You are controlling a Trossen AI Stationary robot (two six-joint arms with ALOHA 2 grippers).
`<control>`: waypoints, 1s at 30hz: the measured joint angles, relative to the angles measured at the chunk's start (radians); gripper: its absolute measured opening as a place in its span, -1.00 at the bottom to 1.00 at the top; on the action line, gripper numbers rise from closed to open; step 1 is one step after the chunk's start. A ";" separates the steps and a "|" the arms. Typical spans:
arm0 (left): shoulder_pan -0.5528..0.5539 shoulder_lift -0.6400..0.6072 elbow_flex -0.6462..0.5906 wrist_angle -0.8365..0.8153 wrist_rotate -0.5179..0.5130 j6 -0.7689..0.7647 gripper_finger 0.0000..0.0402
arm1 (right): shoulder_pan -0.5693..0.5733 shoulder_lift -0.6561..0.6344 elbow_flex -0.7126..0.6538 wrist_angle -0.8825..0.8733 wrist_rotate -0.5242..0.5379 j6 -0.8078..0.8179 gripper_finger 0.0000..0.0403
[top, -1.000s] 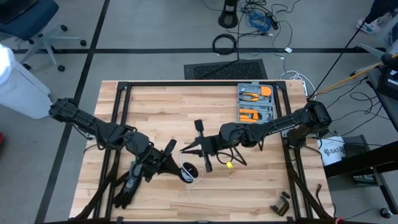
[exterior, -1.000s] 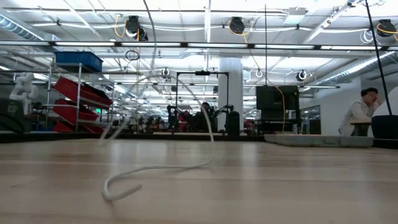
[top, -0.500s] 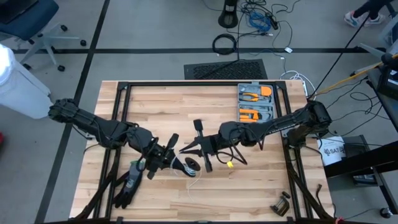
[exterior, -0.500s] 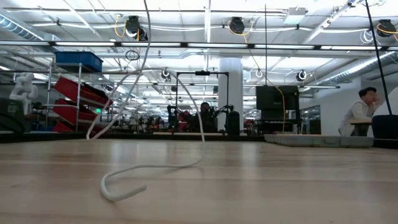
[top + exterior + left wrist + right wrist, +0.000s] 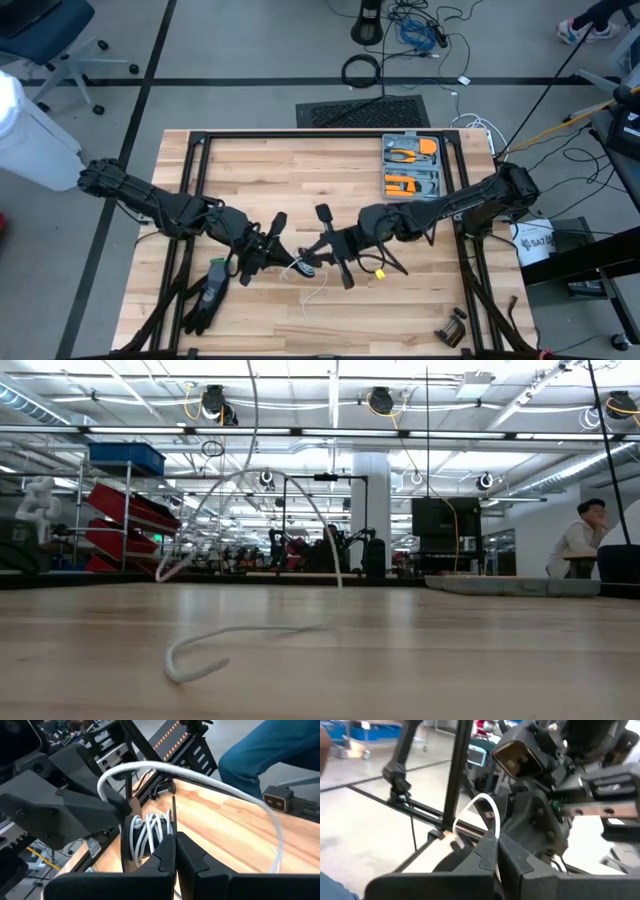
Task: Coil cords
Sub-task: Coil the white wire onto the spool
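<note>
1. One wooden surface [image 5: 300, 160] carries everything, framed by black rails, with the two dark arms reaching in from either side toward its middle.
2. One grey tool case [image 5: 411, 168] lies open near the surface's far right part, holding orange-handled tools; no writing on it can be read.
3. One white bucket [image 5: 535, 243] stands off the right edge; it bears dark lettering starting "SAT", the rest hidden.
4. One black glove [image 5: 205, 300] lies at the near left of the surface, beside the left arm.
5. The left claw [image 5: 277, 243] is clenched on the cord [image 5: 305, 268], its fingers pinched together at a small bundle of white windings, seen close in the left wrist view [image 5: 147, 832].
6. The right claw [image 5: 312, 247] faces it, nearly touching, fingers likewise clenched with a white loop of the cord [image 5: 490, 815] rising between them.
7. One cord in all: its bundle hangs between the two claws at mid-surface, and its loose tail trails toward the near edge, curling on the wood in the low view [image 5: 215, 645].
8. One small yellow tag [image 5: 380, 272] lies just beside the right arm's black wires.
9. One small dark object [image 5: 454, 327] lies at the near right corner.
</note>
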 joint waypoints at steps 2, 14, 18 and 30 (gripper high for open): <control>0.000 0.000 0.000 0.001 -0.003 0.000 -1.00 | 0.019 -0.008 0.000 -0.023 0.051 -0.001 -1.00; 0.000 -0.022 0.000 0.006 -0.018 -0.003 -1.00 | 0.100 -0.086 0.000 -0.195 0.224 -0.010 -1.00; -0.001 -0.024 0.000 0.013 -0.030 -0.003 -1.00 | 0.104 -0.087 0.000 -0.222 0.224 0.025 -1.00; -0.003 -0.024 -0.002 0.027 -0.112 -0.026 -1.00 | 0.132 -0.105 -0.001 -0.265 0.336 0.042 -1.00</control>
